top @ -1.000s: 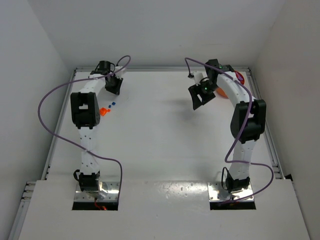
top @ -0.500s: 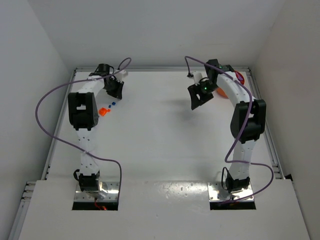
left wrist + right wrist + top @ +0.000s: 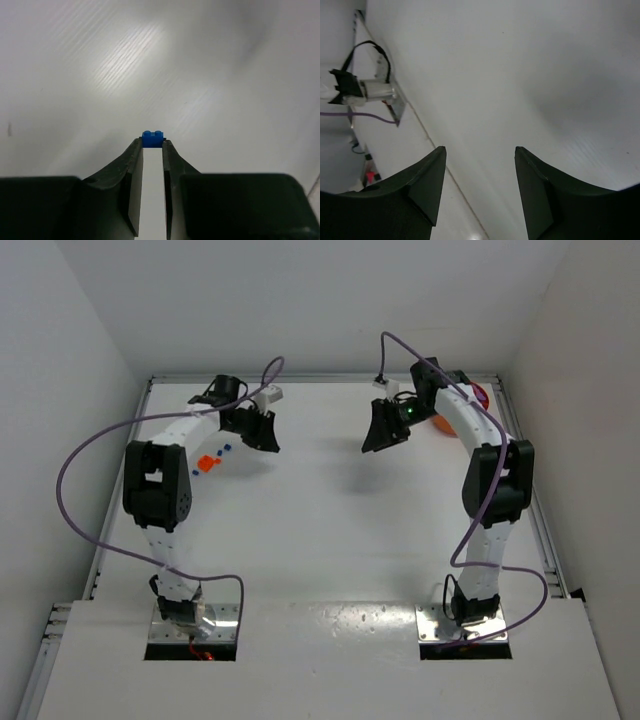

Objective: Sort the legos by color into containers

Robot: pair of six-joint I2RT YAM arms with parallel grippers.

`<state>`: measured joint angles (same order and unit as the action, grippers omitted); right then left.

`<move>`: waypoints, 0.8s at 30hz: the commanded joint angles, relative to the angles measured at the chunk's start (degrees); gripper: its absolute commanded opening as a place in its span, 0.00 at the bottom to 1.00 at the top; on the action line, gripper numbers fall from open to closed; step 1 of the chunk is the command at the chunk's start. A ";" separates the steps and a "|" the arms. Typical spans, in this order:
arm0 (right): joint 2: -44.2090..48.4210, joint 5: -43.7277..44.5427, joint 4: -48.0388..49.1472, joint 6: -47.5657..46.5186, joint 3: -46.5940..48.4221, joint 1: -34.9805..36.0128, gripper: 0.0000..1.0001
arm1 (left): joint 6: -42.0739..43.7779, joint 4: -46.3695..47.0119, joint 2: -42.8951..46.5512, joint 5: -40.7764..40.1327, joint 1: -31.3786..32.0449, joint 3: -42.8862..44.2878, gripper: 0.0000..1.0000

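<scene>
My left gripper [image 3: 263,432] is shut on a tiny blue lego [image 3: 152,138], pinched at the very fingertips [image 3: 152,143] above the bare white table. More legos lie left of it on the table: an orange-red cluster [image 3: 208,463] and three small blue bricks [image 3: 225,448]. My right gripper [image 3: 379,432] hangs open at the far right half, and the right wrist view shows nothing between its fingers [image 3: 480,150]. The orange bowl [image 3: 443,424] shows only as a sliver behind the right arm; its compartments are hidden.
A raised rail [image 3: 320,379] edges the white table at the back and sides, with walls close around. Purple cables [image 3: 75,455] loop off both arms. A small fixture with a cable [image 3: 367,91] sits at the table's edge in the right wrist view.
My left gripper has closed on the blue lego, risen from the pile and swung right toward the table's middle. My right gripper has shifted a little left, its jaws slightly narrower.
</scene>
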<state>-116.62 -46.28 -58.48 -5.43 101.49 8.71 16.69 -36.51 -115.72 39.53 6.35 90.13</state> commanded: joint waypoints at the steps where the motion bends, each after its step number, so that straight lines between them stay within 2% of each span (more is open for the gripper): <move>1: 0.69 -9.26 2.58 4.90 1.60 -1.23 0.58 | -7.45 11.45 9.18 5.21 3.92 -3.98 0.12; 7: 0.16 -20.05 8.45 16.04 1.60 -2.29 0.58 | -15.54 24.43 19.56 3.46 9.81 -10.05 0.12; 11: 0.68 -26.30 21.61 30.00 -3.74 -2.82 0.58 | -16.78 29.48 23.61 1.78 14.46 -13.93 0.12; 13: 0.69 -27.28 22.53 30.66 -3.76 -2.82 0.58 | -16.78 29.48 24.23 1.78 15.53 -13.93 0.12; 24: 1.74 -20.17 20.25 26.19 -2.00 -1.68 0.54 | -17.84 30.01 23.70 1.78 21.07 -13.40 0.10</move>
<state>-116.64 -67.37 -39.07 22.02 97.58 6.63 -0.99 -9.32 -92.82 40.77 25.82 76.62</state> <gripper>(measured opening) 0.541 0.229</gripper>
